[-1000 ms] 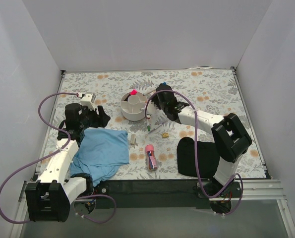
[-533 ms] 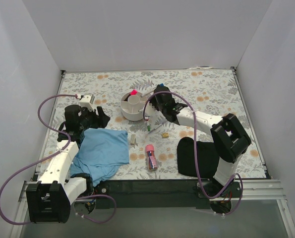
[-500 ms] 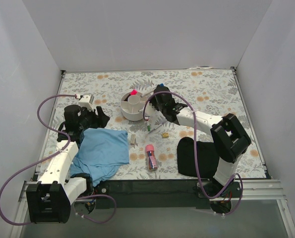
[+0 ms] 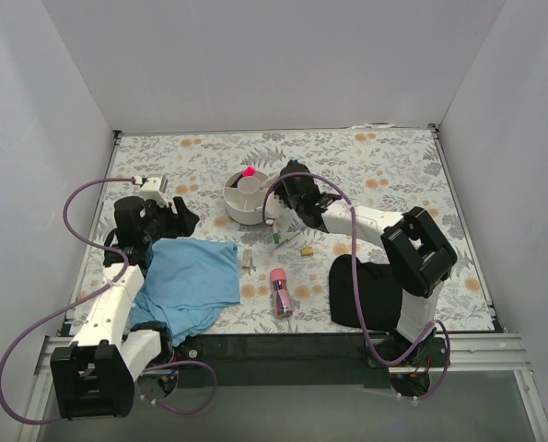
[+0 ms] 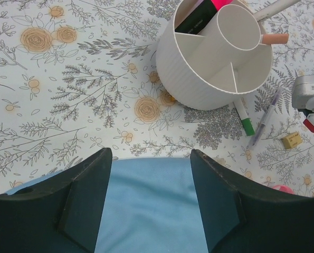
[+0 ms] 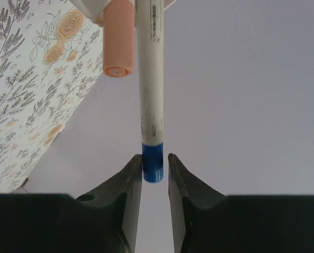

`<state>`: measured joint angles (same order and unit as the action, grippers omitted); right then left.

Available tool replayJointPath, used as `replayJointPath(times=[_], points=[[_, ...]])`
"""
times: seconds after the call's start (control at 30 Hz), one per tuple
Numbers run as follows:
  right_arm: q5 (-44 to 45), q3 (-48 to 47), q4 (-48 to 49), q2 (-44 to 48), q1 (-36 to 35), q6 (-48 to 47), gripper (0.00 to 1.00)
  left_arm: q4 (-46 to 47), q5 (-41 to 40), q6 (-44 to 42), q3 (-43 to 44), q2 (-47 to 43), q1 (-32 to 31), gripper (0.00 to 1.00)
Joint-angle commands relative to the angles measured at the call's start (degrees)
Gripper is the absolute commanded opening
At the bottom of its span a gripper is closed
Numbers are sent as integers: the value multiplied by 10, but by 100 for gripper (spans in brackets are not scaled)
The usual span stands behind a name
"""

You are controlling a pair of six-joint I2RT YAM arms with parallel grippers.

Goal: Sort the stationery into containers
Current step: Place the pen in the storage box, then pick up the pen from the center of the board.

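Floral-print table (image 4: 209, 152), plain white walls on three sides. The R gripper (image 6: 154, 157) sits at the rim of the white organiser (image 4: 248, 198), on the side facing the R arm. Its jaws stand a little apart w/ the blue cap (image 6: 152, 167) of a white marker (image 6: 149, 79) btw them. The cap touches one finger and there's a sliver of gap at the other, so it's loose, not clamped. The marker runs straight out from the fingertips, far end at the organiser. A peach marker (image 6: 118, 37) pokes out just beside it.

The L gripper (image 5: 150, 158) is spread wide w/ nothing btw the fingers. It hangs over the far edge of the blue cloth (image 5: 151, 205), which shows in the gap. Ahead of it & to its right stands the organiser: centre cup + divided outer ring. A pink-and-black highlighter (image 5: 220, 4) sits in a compartment on the far side.

On the table just right of the organiser's base lie a green-capped marker (image 5: 245, 116) and a thin pen (image 5: 265, 118) next to it, w/ a brass piece (image 5: 291, 139) further right.

Back from the R gripper toward the arm bases are a grey piece (image 4: 248, 260) and a pink tube (image 4: 279, 290). The black cloth (image 4: 366, 290) lies near the R arm's base.
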<state>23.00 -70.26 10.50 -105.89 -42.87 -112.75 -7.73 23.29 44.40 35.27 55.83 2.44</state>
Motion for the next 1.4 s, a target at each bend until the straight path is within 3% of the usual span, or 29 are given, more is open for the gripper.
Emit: replayJointPath(times=[0.0, 0.47, 0.67, 0.8, 0.83, 0.93, 0.97, 1.03, 1.07, 1.1, 1.17, 1.37], points=[[17, -32, 33, 6, -8, -151, 35, 6, 4, 1, -5, -16, 5, 61], [32, -18, 29, 44, -13, -121, 38, 17, 11, 6, -1, -4, 6, 61], [62, -3, -22, 100, 11, -77, 39, 13, 17, 8, 23, 16, 6, 63], [61, 0, -69, 141, 41, -11, 38, 3, 34, 5, 38, 30, 6, 63], [56, -7, -92, 147, 49, 54, 38, -1, 40, 9, 38, 33, 6, 62], [-40, -65, -269, 175, 68, 194, 35, -11, 83, 28, 37, 48, 6, 55], [-147, -66, -354, 203, 74, 201, 31, -13, 90, 35, 37, 59, 6, 52], [-278, -12, -379, 252, 102, 154, 31, -20, 96, 46, 44, 72, 6, 47], [-360, 26, -372, 302, 108, 65, 33, -26, 94, 49, 49, 81, 6, 46], [-382, 105, -352, 320, 109, 25, 34, -30, 92, 48, 60, 93, 6, 46], [-443, 150, -348, 342, 111, -73, 35, -37, 79, 39, 67, 100, 6, 46], [-542, 108, -395, 264, 113, -192, 35, -36, 62, 31, 60, 84, 12, 49]])
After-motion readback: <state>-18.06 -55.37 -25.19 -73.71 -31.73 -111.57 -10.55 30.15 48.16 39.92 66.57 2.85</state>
